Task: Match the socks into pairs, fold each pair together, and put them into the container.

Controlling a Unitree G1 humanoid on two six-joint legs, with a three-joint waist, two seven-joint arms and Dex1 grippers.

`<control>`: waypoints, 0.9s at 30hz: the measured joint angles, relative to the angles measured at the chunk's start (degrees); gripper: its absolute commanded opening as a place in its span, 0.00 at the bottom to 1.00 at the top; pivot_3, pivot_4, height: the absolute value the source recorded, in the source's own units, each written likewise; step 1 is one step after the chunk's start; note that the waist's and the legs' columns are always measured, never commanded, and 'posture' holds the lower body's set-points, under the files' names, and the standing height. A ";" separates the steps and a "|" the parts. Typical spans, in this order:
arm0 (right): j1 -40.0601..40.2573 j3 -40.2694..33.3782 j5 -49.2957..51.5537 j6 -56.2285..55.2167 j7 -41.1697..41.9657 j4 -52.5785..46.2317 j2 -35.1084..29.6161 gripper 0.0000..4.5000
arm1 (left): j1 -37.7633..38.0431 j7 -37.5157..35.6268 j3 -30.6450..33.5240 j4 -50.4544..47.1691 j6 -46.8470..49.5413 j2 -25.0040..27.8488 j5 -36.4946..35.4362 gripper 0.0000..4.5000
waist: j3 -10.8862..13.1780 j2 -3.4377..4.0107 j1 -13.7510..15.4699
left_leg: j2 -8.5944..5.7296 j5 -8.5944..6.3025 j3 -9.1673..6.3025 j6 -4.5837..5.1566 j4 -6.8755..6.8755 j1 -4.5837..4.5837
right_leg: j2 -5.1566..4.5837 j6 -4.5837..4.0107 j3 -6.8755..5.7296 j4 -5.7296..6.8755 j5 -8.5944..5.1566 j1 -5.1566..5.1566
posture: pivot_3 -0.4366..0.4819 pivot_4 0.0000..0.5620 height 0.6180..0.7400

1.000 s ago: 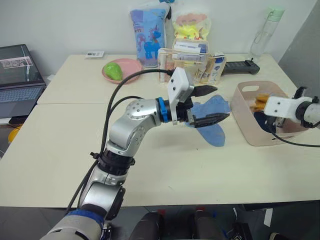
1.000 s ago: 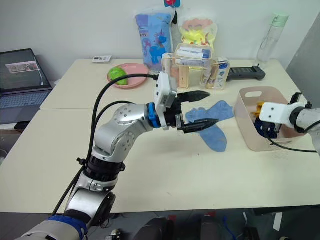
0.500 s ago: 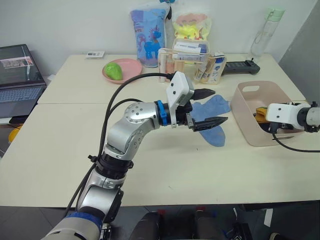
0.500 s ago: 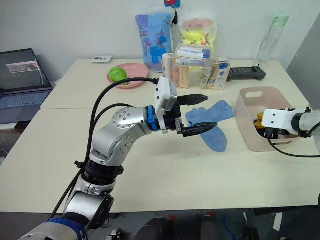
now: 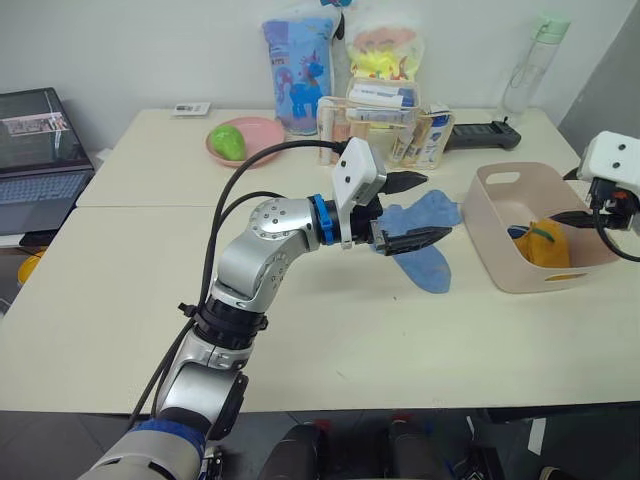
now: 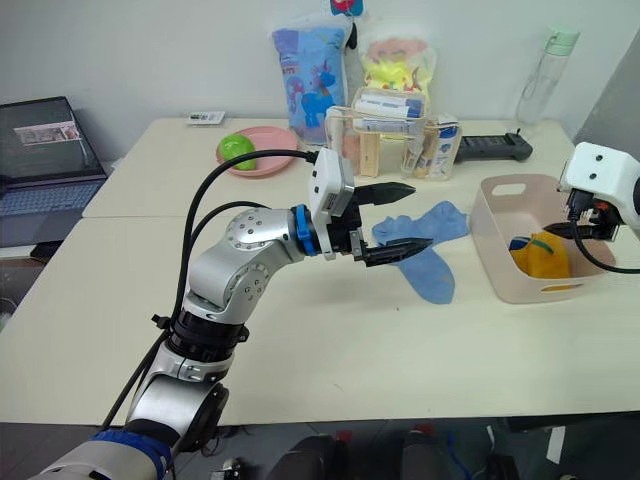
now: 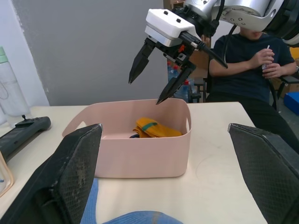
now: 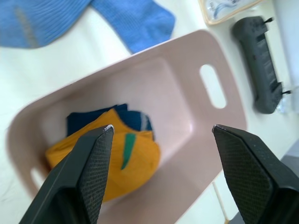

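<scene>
Two light blue socks (image 5: 430,268) lie crossed on the table beside the pale pink container (image 5: 490,215). My left gripper (image 5: 440,204) hovers open well above them, holding nothing. Inside the container a folded mustard yellow pair (image 8: 107,163) rests on top of a navy blue pair (image 8: 84,121). Above the container's far side my right gripper (image 7: 146,90) hangs open and empty, its fingers (image 8: 93,168) spread wide over the yellow pair.
At the back of the table stand a pink plate (image 5: 255,135) with a green object, a clear organiser (image 5: 390,125) of bottles, two bags and a water bottle (image 5: 527,62). A black device (image 5: 480,133) lies behind the container. A laptop (image 5: 35,150) sits far left. A person (image 7: 252,60) sits beyond the table.
My right gripper was low in the container; it has opened, left the yellow pair lying there, and risen above the rim. My left gripper has hardly moved.
</scene>
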 measured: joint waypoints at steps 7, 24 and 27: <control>0.16 5.17 -8.00 -9.34 -5.35 9.86 2.50 0.06 | 0.05 0.14 -0.04 -0.10 -0.09 0.04 0.26 1.00 | -0.01 0.01 -0.01 | 0.01 0.00 0.03 -0.01 0.00 0.00 | 0.00 0.00 0.01 0.04 0.00 -0.04 | 0.48 0.27 1.00; -3.43 7.13 -12.21 -18.07 -10.92 26.08 8.58 0.01 | 0.44 0.27 -0.19 -1.13 0.47 0.28 0.27 1.00 | -0.02 0.00 -0.23 | 0.02 0.01 0.04 -0.01 0.23 0.03 | 0.04 0.00 0.03 0.06 0.08 0.06 | 0.48 0.27 1.00; -3.43 6.21 -11.53 -17.57 -10.83 26.51 8.59 0.01 | 0.44 0.22 -0.19 -1.26 0.47 0.44 0.28 1.00 | -0.02 0.00 -0.22 | 0.02 0.00 0.04 -0.01 0.23 0.02 | 0.04 0.00 0.03 0.07 0.08 0.06 | 0.48 0.27 1.00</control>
